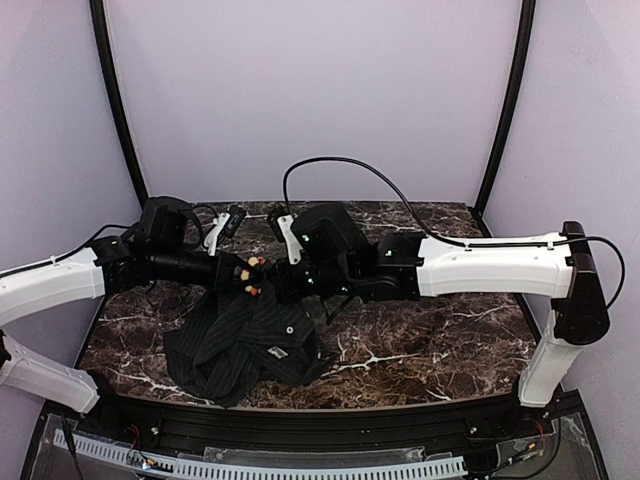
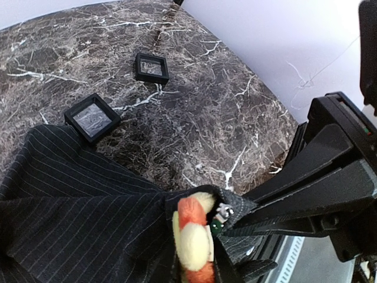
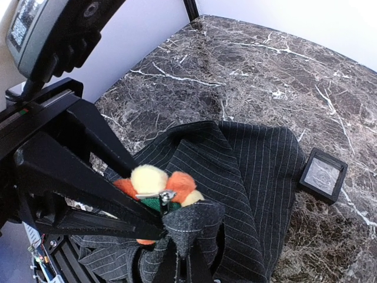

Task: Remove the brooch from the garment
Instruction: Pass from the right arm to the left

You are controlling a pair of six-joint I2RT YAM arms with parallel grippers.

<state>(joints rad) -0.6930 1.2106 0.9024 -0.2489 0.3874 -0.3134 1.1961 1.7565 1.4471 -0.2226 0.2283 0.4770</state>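
Brooch: the brooch (image 3: 154,181) sits on a raised fold of the garment (image 3: 247,177), lifted off the tabletop (image 3: 265,71) between your two arms, near the middle of the working area.
Left fingers: your left fingers (image 3: 94,203) are drawn narrow around the brooch. From the right wrist view they look to be pinching its orange and cream petals. How firm that hold is, you cannot tell.
Right fingers: your right fingers (image 2: 306,194) are clamped flat on a peak of pinstriped cloth just beside the brooch, on its right. They hold cloth only.
Key relation: the brooch lies right at the left fingertips, and the pinched cloth touches it on the far side. The two sets of fingers meet almost tip to tip, left from the left, right from the right.
Axis: the brooch is round, so it has no long axis. From the left wrist view you see it edge-on, with a small metal fitting at the cloth side.
Nearer arm: the left is on the brooch itself, the right is the anchor.
Next move, as a judgement: you would draw the left away from the right while the right keeps the cloth. If the pin catches, the cloth will likely follow.
Other things: two small black boxes (image 2: 93,118) lie on the tabletop beyond the garment, well apart from the fingers.
Writing: no brand, label or text is readable.
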